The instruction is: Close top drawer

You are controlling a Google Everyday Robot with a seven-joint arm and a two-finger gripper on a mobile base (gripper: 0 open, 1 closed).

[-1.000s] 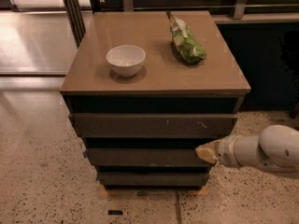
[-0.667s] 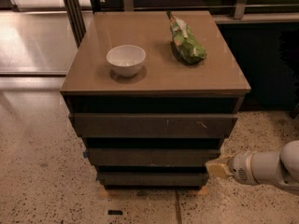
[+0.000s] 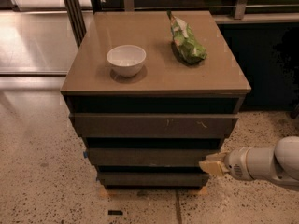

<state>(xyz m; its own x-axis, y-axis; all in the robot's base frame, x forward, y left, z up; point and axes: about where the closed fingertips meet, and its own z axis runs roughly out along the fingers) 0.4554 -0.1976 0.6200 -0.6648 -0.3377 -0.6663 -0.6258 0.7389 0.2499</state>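
A white bowl stands on the left part of the desk. Directly under the desk top, the top drawer stands a little forward. A green bag lies further right. The gripper is low on the right, below the top drawer's right end, with its fingers apart.

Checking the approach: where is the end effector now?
In camera view, the end effector is low on the right, by the right end of the middle drawer front, below the top drawer.

Cabinet top: bowl, bag (claw low right)
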